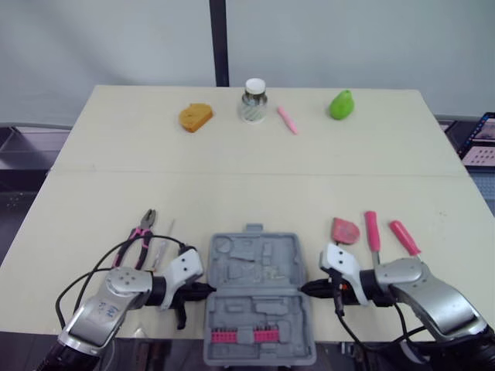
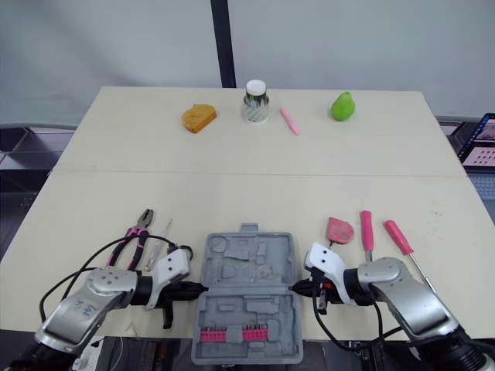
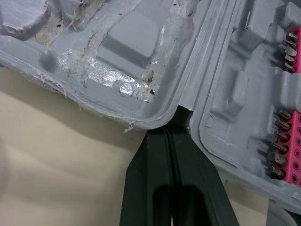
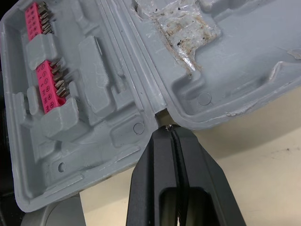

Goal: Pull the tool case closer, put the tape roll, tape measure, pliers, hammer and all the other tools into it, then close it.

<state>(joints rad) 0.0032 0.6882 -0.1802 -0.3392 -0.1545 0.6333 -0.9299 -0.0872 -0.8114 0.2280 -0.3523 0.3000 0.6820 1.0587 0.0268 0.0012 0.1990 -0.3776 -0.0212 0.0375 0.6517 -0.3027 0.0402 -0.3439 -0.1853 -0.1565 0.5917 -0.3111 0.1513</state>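
On the near edge of the pale table [image 1: 255,185], straight between the two grippers, the grey tool case [image 1: 257,297] lies flat with its lid thrown open. Its moulded pockets are bare apart from two pink strips of bits [image 1: 246,335] in the nearer half. The left gripper [image 1: 203,290] has its black fingers pressed together, tips set into the hinge notch on the case's left side. The right gripper [image 1: 307,290] is clenched the same way, tips at the hinge notch on the right side. Just beyond the left gripper, a little outward, lie the pink-handled pliers [image 1: 139,236]. Just beyond the right gripper are a pink-handled hammer and a pink-handled screwdriver, with a flat pinkish-red object [image 1: 346,230] beside them. Well beyond both grippers, near the far edge, stand a white-lidded jar [image 1: 254,100], an orange object [image 1: 196,117], a green object [image 1: 342,105] and a pink pen [image 1: 287,119].
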